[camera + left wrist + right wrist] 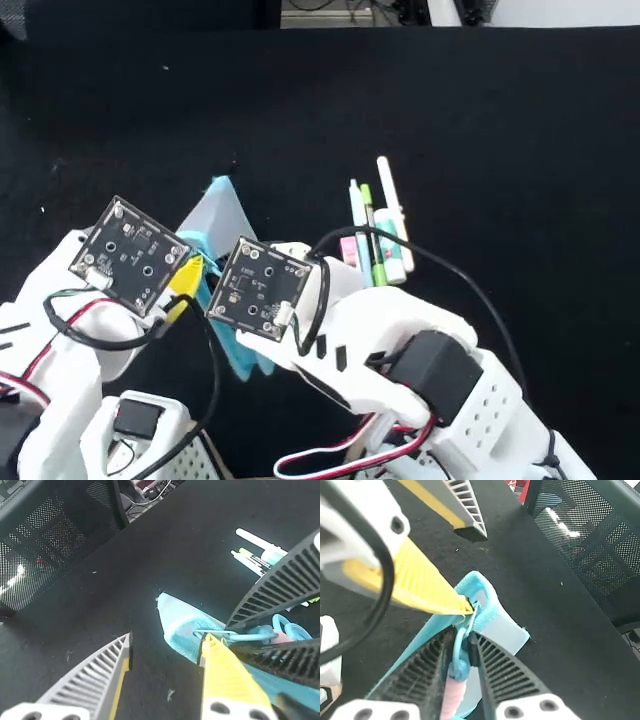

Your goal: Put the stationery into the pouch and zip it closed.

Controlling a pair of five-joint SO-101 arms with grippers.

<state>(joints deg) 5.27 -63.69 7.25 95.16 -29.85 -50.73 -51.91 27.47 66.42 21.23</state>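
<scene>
The light blue pouch [218,212] lies between the two arms, its pale end [179,621] pointing away from them. My right gripper [464,638] is shut on the blue zipper pull [459,662] at the pouch's edge [481,586]. The left gripper [167,640] is open, its yellow fingertip [462,607] touching the pouch right beside the pull while the other finger [102,677] is over bare table. The stationery [377,232], a white marker, green and blue pens and a pink eraser [348,250], lies on the table to the right of the pouch.
A black cloth [480,120] covers the table, with free room at the back and on the right. A black mesh chair [50,535] stands beyond the table's edge. Cables [205,340] trail from both arms at the front.
</scene>
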